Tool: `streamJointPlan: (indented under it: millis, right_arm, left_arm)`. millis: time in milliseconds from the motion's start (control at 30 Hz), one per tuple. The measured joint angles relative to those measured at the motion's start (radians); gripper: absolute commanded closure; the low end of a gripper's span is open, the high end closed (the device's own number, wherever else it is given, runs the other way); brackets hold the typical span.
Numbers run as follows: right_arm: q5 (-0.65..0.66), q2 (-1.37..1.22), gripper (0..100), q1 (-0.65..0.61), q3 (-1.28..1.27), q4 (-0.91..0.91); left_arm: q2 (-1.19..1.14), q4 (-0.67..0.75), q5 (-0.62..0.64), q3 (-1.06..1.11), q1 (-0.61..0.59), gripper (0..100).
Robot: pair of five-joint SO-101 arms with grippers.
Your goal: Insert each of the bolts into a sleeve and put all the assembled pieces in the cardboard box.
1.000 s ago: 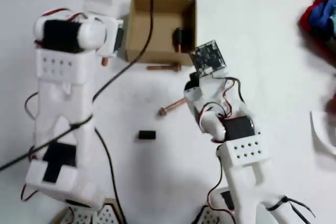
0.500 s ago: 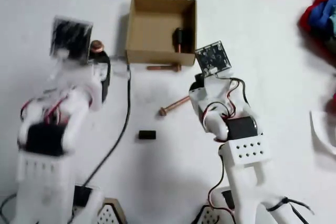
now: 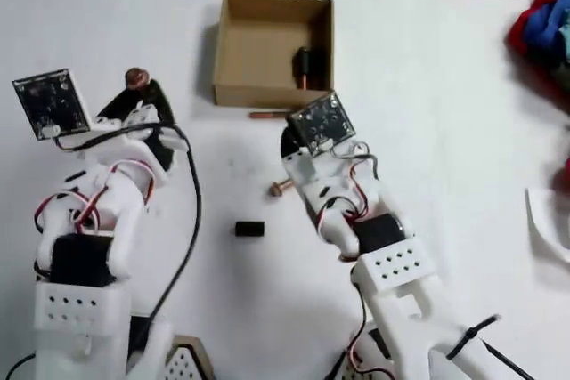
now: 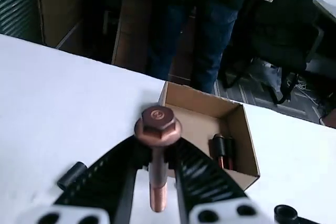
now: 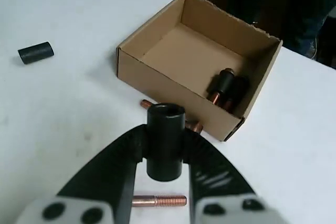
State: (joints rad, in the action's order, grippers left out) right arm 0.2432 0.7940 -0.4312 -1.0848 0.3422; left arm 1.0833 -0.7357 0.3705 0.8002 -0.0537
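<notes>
My left gripper (image 3: 139, 88) (image 4: 157, 148) is shut on a copper bolt (image 3: 135, 76) (image 4: 157, 182), held upright with its hex head up, left of the cardboard box (image 3: 233, 93) (image 4: 247, 145) (image 5: 157, 80). Nearer the table's middle, my right gripper (image 3: 290, 143) (image 5: 164, 150) is shut on a black sleeve (image 5: 164, 140), bore upward. In the box lie assembled pieces (image 3: 303, 64) (image 4: 222, 151) (image 5: 227, 89). One loose bolt (image 3: 267, 115) (image 5: 195, 126) lies along the box front. Another loose bolt (image 3: 280, 188) (image 5: 158, 201) sits under the right gripper. A loose sleeve (image 3: 249, 229) (image 5: 35, 52) lies on the table.
Coloured cloth (image 3: 541, 22) and a white object (image 3: 548, 220) sit at the table's right edge. A black cable (image 3: 191, 220) runs down from the left arm. Open white tabletop lies between the two arms around the loose sleeve.
The left arm has drawn back from beside the box toward the left, carrying the bolt. The right arm has swung left, toward the table's middle, over the loose bolt.
</notes>
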Motion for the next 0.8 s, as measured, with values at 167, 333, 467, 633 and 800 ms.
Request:
streamJointPlan:
  millis: [167,333,467,633,800]
  right_arm:
    - [0.0,0.0,97.5,-0.011,-0.029,0.017]
    - [0.0,-0.002,97.5,-0.009,-0.048,0.02]
    - [0.0,0.0,97.5,-0.009,-0.048,0.017]
    - [-0.002,0.0,97.5,-0.009,-0.049,-0.031]
    - [-0.117,-0.081,97.5,-0.009,-0.049,-0.133]
  left_arm:
    - [0.003,0.034,0.006,0.11,0.13,97]
    - [0.006,0.106,0.008,0.161,0.172,97]
    - [0.006,0.247,0.121,0.245,0.181,97]
    - [0.006,0.445,0.387,0.358,0.18,97]
    - [0.006,0.623,0.422,0.443,0.18,97]
